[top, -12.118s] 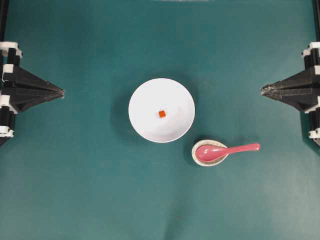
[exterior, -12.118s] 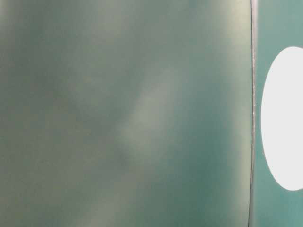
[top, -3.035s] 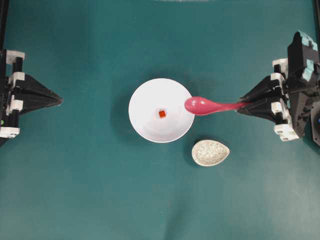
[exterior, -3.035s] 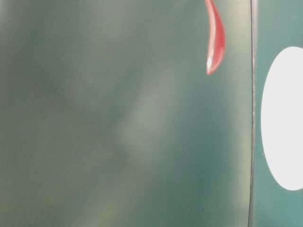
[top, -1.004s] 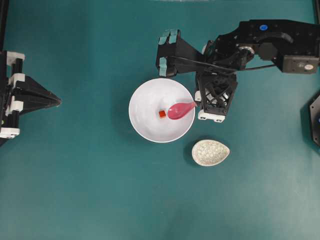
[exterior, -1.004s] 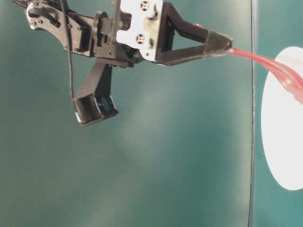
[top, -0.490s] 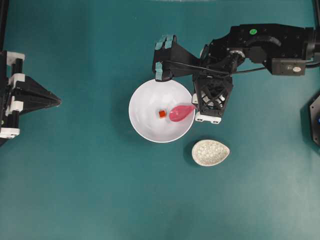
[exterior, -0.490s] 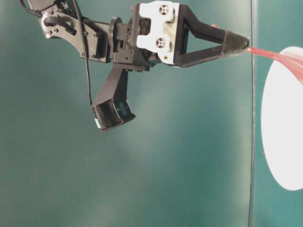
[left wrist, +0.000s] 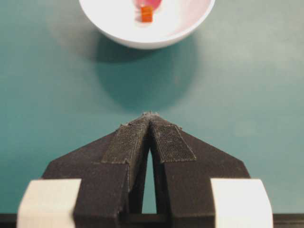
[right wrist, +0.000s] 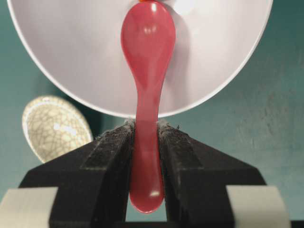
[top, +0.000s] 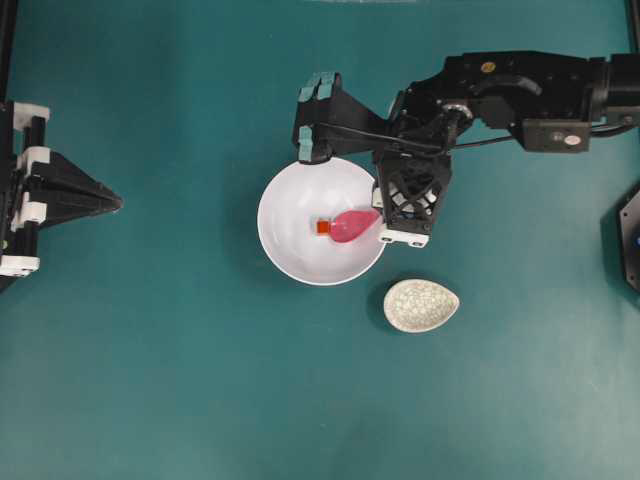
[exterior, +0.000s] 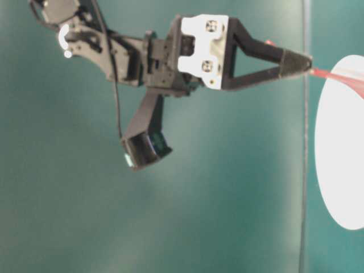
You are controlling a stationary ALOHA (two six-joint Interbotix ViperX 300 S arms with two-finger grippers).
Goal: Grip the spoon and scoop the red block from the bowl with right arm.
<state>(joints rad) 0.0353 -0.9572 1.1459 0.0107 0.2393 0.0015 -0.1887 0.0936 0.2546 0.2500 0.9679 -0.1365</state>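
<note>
- While reaching over the bowl's (top: 290,255) edge, the right gripper (right wrist: 145,137) is clamping the spoon (right wrist: 146,71) by its handle between both pads.
- Spoon's scoop is sitting inside the bowl, tip touching or just beside the red block (top: 323,227).
- Speckled dish (top: 421,305) is lying near the bowl.
- Left gripper (left wrist: 149,124) is hovering pinched together, well apart, above the green table (top: 150,380).

a plain teal table surface (top: 150,380) is seen everywhere, evenly lit, with soft shadows cast on it.
</note>
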